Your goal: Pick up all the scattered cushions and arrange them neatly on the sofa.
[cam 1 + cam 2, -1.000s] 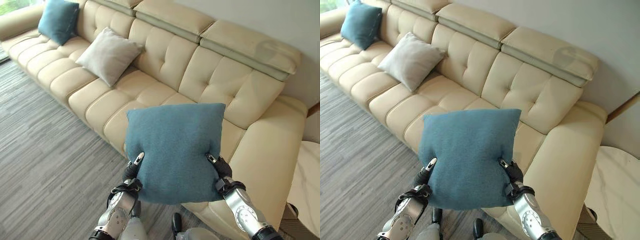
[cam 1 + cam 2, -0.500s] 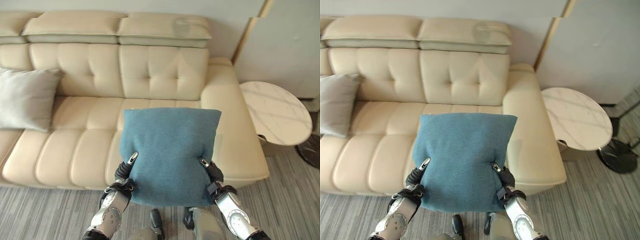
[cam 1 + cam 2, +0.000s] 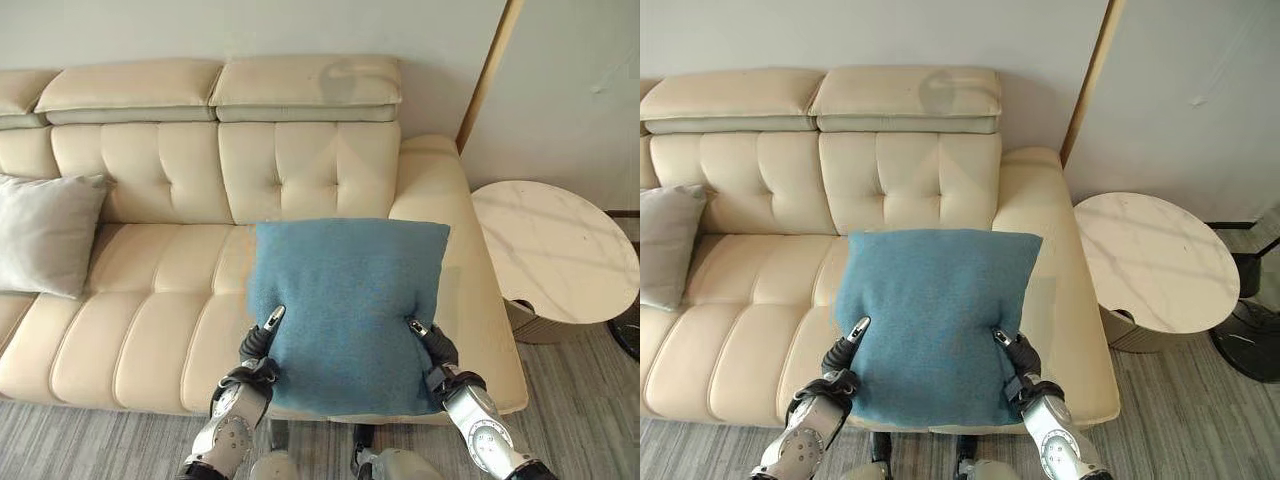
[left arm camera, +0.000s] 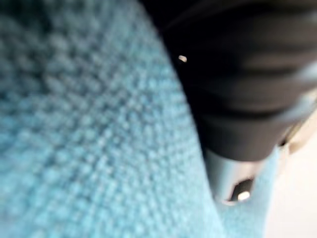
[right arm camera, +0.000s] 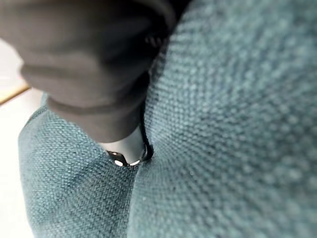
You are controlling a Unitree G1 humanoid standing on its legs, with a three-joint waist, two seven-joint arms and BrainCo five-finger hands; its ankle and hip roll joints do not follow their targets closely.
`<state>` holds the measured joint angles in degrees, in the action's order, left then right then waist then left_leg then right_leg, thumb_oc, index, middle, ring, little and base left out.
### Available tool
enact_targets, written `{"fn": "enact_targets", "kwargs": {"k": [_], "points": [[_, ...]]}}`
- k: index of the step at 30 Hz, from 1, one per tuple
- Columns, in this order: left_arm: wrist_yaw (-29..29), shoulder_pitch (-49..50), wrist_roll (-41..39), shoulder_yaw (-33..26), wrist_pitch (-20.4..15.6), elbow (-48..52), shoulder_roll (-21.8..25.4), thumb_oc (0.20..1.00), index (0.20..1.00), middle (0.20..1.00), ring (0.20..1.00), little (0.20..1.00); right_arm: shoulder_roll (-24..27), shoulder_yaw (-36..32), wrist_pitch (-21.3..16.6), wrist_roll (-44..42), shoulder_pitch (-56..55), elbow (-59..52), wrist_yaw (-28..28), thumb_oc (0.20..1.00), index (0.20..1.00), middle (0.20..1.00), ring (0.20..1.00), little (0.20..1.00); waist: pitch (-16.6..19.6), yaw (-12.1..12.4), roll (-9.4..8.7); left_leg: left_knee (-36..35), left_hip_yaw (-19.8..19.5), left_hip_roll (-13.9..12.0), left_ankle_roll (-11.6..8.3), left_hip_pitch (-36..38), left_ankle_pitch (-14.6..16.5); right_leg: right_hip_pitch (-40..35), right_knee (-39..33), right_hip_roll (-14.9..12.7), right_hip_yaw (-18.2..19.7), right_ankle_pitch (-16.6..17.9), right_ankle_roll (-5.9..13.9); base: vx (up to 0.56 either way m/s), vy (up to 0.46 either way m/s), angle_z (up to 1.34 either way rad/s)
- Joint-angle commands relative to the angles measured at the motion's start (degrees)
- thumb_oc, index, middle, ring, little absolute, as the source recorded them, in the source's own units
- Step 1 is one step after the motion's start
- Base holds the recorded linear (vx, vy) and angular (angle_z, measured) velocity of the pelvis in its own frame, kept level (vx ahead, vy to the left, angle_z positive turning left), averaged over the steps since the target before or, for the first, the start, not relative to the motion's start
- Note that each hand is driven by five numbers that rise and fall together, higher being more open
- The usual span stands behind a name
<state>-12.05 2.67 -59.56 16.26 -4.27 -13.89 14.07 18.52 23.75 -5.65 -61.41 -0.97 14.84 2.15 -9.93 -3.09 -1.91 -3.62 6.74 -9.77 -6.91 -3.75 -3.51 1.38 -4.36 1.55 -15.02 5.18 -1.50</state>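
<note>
Sofa point(image 3: 170, 290) behind; blue cushion point(image 3: 345, 300) upright, square-on.

You have two cushions: one teal cushion point(image 3: 345, 305) and one grey cushion point(image 3: 42, 232), plus one cream sofa point(image 3: 170, 290) and one round marble side table point(image 3: 555, 250).

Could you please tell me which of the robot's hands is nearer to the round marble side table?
Right. The right hand grips the blue cushion's edge on the side table's side; the left hand grips its far edge.

Round marble side table point(image 3: 1155, 262) on striped, perhaps carpeted, floor point(image 3: 1180, 410).
</note>
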Motion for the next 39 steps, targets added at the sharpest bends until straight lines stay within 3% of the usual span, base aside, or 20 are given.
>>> {"fn": "enact_targets", "kwargs": {"k": [1, 8, 12, 13, 14, 18, 20, 21, 23, 24, 25, 26, 28, 29, 30, 31, 32, 36, 39], "points": [[5.2, -5.5, 3.6, 9.7, -0.4, 9.3, -6.4, 0.2, 0.2, 0.2, 0.2, 0.2, -9.3, 8.0, 1.7, 0.6, 3.7, -7.1, -5.5, 0.2, 0.2, 0.2, 0.2, 0.2, 2.0, -0.1, 1.31, -1.1, -0.5, 2.8, 1.62, 3.0, 1.5, -3.8, 4.7, -7.1, 4.4, -11.0, 6.47, 0.23, 0.194, -0.16], [3.4, -11.7, 12.0, 9.2, -2.3, 8.9, -4.0, 0.2, 0.2, 0.2, 0.2, 0.2, -11.4, 10.0, 0.5, 1.5, 7.8, -6.8, -5.0, 0.2, 0.2, 0.2, 0.2, 0.2, 2.3, 0.1, 0.72, -1.4, 1.8, 4.1, 2.85, 5.2, 3.2, -3.9, 3.3, -8.5, 7.0, -9.6, 7.98, 0.09, 0.099, -0.12], [1.1, -23.4, 16.7, 9.5, -5.6, 8.4, -1.9, 0.2, 0.2, 0.2, 0.2, 0.2, -13.0, 11.4, -3.0, 4.5, 19.0, -7.2, -3.3, 0.2, 0.2, 0.2, 0.2, 0.2, 0.5, 0.2, 0.53, -1.1, 2.6, 4.4, 3.47, 2.4, 3.2, 0.4, 3.8, -9.1, 8.7, -8.7, 8.65, -0.1, 0.05, -0.17], [0.4, -27.6, 17.7, 10.1, -6.7, 7.7, -0.9, 0.2, 0.2, 0.2, 0.2, 0.2, -13.1, 11.8, -4.0, 5.4, 23.2, -6.7, -2.4, 0.2, 0.2, 0.2, 0.2, 0.2, -0.7, 0.2, 0.51, -0.5, 2.5, 4.5, 3.61, 0.5, 3.0, 2.4, 4.3, -9.4, 9.2, -8.4, 8.67, -0.5, 0.032, -0.14], [-1.3, -48.0, 18.5, 11.8, -11.5, 1.4, 2.8, 0.2, 0.2, 0.2, 0.2, 0.2, -13.2, 10.4, -8.7, 9.5, 44.2, -2.6, 1.9, 0.2, 0.2, 0.2, 0.2, 0.2, -5.8, 0.7, 0.25, 6.9, 1.5, 4.8, 3.68, -12.9, 3.3, 15.0, 9.7, -10.5, 11.0, -7.4, 8.4, -0.56, 0.042, -0.04], [-1.4, -61.4, 19.8, 12.9, -13.1, -6.2, 5.8, 0.2, 0.2, 0.2, 0.2, 0.2, -12.9, 8.0, -12.0, 11.1, 57.3, 3.5, 3.7, 0.2, 0.2, 0.2, 0.2, 0.2, -6.5, 0.9, 0.2, 11.8, 0.9, 5.6, 3.56, -21.8, 3.8, 22.8, 12.5, -10.9, 11.4, -6.7, 8.21, -0.17, 0.015, 0.15], [-1.9, -69.8, 22.0, 13.8, -13.0, -11.0, 8.6, 0.2, 0.2, 0.2, 0.2, 0.2, -10.5, 6.4, -13.3, 14.0, 65.2, 6.4, 6.2, 0.2, 0.2, 0.2, 0.2, 0.2, -6.6, 0.9, 0.22, 13.8, 0.3, 5.6, 3.43, -26.3, 4.1, 27.2, 13.8, -11.2, 11.5, -6.4, 8.47, -0.01, -0.006, -0.08], [-4.0, -76.1, 26.2, 15.2, -13.3, -14.2, 11.3, 0.2, 0.2, 0.2, 0.2, 0.2, -8.2, 6.0, -14.7, 17.2, 70.8, 9.1, 8.8, 0.2, 0.2, 0.2, 0.2, 0.2, -6.7, 1.0, 0.32, 15.0, -0.8, 5.5, 2.96, -29.4, 5.8, 30.4, 14.9, -11.1, 11.8, -7.6, 9.06, 0.04, -0.008, -0.02], [-8.2, -82.2, 32.7, 17.4, -12.9, -18.4, 14.3, 0.2, 0.2, 0.2, 0.2, 0.2, -5.8, 5.5, -16.0, 25.0, 76.7, 11.3, 14.5, 0.2, 0.2, 0.2, 0.2, 0.2, -7.2, 1.1, 0.12, 16.5, -1.4, 5.5, 3.07, -33.8, 6.1, 34.4, 15.9, -11.2, 11.9, -7.3, 9.44, -0.01, -0.038, -0.02], [-15.1, -88.2, 42.0, 19.4, -11.8, -23.3, 16.8, 0.2, 0.2, 0.2, 0.2, 0.2, -1.2, 7.3, -15.5, 39.6, 83.4, 13.6, 22.9, 0.2, 0.2, 0.2, 0.2, 0.2, -7.6, 1.3, -0.22, 18.0, -2.2, 5.4, 3.28, -38.2, 6.1, 38.7, 16.9, -11.3, 11.7, -7.0, 9.67, -0.05, -0.051, 0.02], [-15.4, -88.7, 42.2, 19.5, -11.8, -23.4, 16.8, 0.2, 0.2, 0.2, 0.2, 0.2, -1.3, 7.3, -15.3, 40.2, 83.8, 13.5, 23.6, 0.2, 0.2, 0.2, 0.2, 0.2, -7.6, 1.2, -0.2, 18.2, -2.2, 5.4, 3.28, -38.7, 6.2, 39.1, 17.1, -11.3, 11.7, -7.0, 9.67, -0.02, -0.079, 0.08], [-19.9, -91.6, 49.1, 20.3, -9.4, -26.1, 17.6, 0.2, 0.2, 0.2, 0.2, 0.2, 1.2, 8.2, -13.3, 48.2, 87.3, 16.2, 28.9, 0.2, 0.2, 0.2, 0.2, 0.2, -7.5, 1.6, -0.36, 18.2, -2.8, 5.6, 3.34, -40.9, 6.1, 41.0, 17.1, -11.5, 11.6, -7.1, 9.75, 0.01, -0.043, 0.11], [-21.7, -92.8, 52.0, 20.4, -7.5, -27.2, 18.0, 0.2, 0.2, 0.2, 0.2, 0.2, 1.9, 8.6, -10.7, 52.2, 89.3, 17.5, 32.0, 0.2, 0.2, 0.2, 0.2, 0.2, -7.6, 1.6, -0.26, 18.2, -3.0, 5.8, 3.41, -42.1, 6.0, 42.3, 17.5, -11.5, 11.4, -7.2, 9.82, 0.01, -0.028, 0.07], [-24.8, -95.1, 57.4, 21.5, -5.2, -30.2, 18.8, 0.228, 0.228, 0.228, 0.228, 0.228, 2.7, 9.6, -7.6, 58.1, 90.6, 20.1, 35.3, 0.2, 0.2, 0.2, 0.2, 0.2, -8.0, 1.7, -0.31, 17.7, -3.5, 6.3, 3.61, -43.1, 5.8, 43.6, 17.6, -11.5, 11.5, -7.2, 9.81, 0.01, -0.033, 0.07], [-25.3, -95.7, 59.4, 22.2, -3.9, -32.1, 18.8, 0.922, 0.922, 0.922, 0.922, 0.922, 3.3, 10.1, -6.3, 59.9, 90.9, 21.7, 36.2, 0.768, 0.768, 0.768, 0.768, 0.768, -8.1, 1.7, -0.28, 17.5, -3.6, 6.5, 3.65, -43.5, 5.5, 44.0, 17.7, -11.4, 11.4, -7.1, 9.77, 0.01, -0.03, 0.09], [-26.0, -96.4, 60.5, 22.3, -3.3, -33.3, 18.8, 1.0, 1.0, 1.0, 1.0, 1.0, 3.3, 10.7, -5.2, 61.4, 91.2, 23.2, 36.5, 1.0, 1.0, 1.0, 1.0, 1.0, -8.3, 1.7, -0.37, 17.2, -3.7, 6.7, 3.67, -43.8, 5.3, 44.3, 17.6, -11.4, 11.2, -7.1, 9.79, 0.01, -0.015, 0.08], [-26.1, -96.5, 60.5, 22.3, -3.4, -33.4, 18.7, 1.0, 1.0, 1.0, 1.0, 1.0, 3.2, 10.7, -5.2, 61.4, 91.3, 23.3, 36.6, 1.0, 1.0, 1.0, 1.0, 1.0, -8.3, 1.7, -0.35, 17.2, -3.8, 6.7, 3.67, -43.8, 5.3, 44.3, 17.6, -11.4, 11.2, -7.1, 9.79, 0.0, 0.001, 0.09], [-27.2, -92.5, 61.0, 19.8, -0.1, -37.8, 18.9, 1.0, 1.0, 1.0, 1.0, 1.0, 4.4, 12.5, 2.0, 67.1, 89.2, 29.5, 38.1, 1.0, 1.0, 1.0, 1.0, 1.0, -9.2, 1.8, -1.12, 16.4, -4.3, 7.4, 4.09, -44.2, 4.9, 44.7, 17.0, -11.2, 10.7, -6.7, 9.7, 0.01, -0.017, 0.08], [-25.8, -90.3, 57.6, 18.1, 0.5, -43.6, 18.0, 1.0, 1.0, 1.0, 1.0, 1.0, 4.1, 12.0, 3.7, 66.4, 86.8, 34.1, 38.3, 1.0, 1.0, 1.0, 1.0, 1.0, -9.5, 1.6, -1.42, 16.1, -4.4, 7.7, 4.34, -43.6, 4.7, 44.0, 16.6, -11.0, 10.6, -6.4, 9.53, 0.0, -0.001, 0.02]]}}
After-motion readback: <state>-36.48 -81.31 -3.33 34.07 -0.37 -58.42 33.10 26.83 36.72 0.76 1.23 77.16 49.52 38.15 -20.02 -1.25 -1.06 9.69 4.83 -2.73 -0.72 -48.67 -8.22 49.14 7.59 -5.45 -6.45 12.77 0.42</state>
